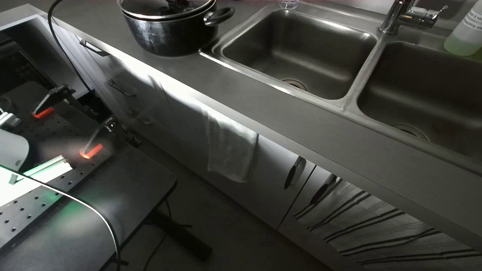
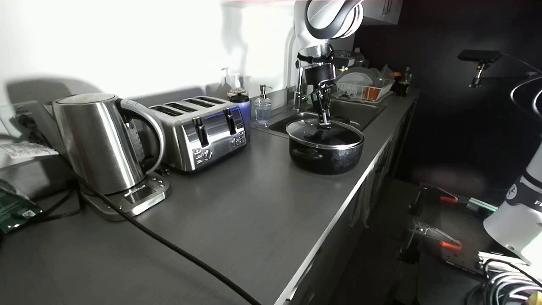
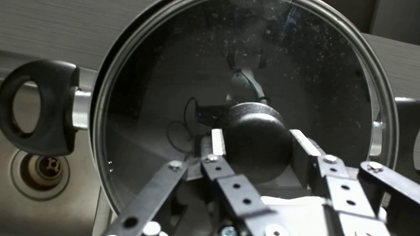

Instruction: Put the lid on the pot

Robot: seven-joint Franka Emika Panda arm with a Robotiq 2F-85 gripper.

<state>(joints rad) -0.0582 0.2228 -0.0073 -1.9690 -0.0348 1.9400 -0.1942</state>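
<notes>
The dark shiny pot (image 1: 169, 37) stands on the counter beside the sink; it also shows in an exterior view (image 2: 326, 161). In the wrist view its black side handle (image 3: 60, 108) points left. The glass lid (image 2: 302, 131) with a bright metal rim lies over the pot's opening, its rim close to the pot's rim; it fills most of the wrist view (image 3: 321, 75). In the wrist view the lid's round black knob (image 3: 257, 154) sits between the fingers of my gripper (image 3: 259, 142), which touch both its sides. In an exterior view the gripper (image 2: 324, 120) points down onto the lid.
The double sink (image 1: 352, 86) with a faucet (image 1: 399, 19) is next to the pot. A toaster (image 2: 216, 131), kettle (image 2: 95, 144) and soap dispenser (image 2: 262, 110) stand along the wall. A dish rack (image 2: 364, 91) is behind. A black cable (image 2: 178, 248) crosses the counter.
</notes>
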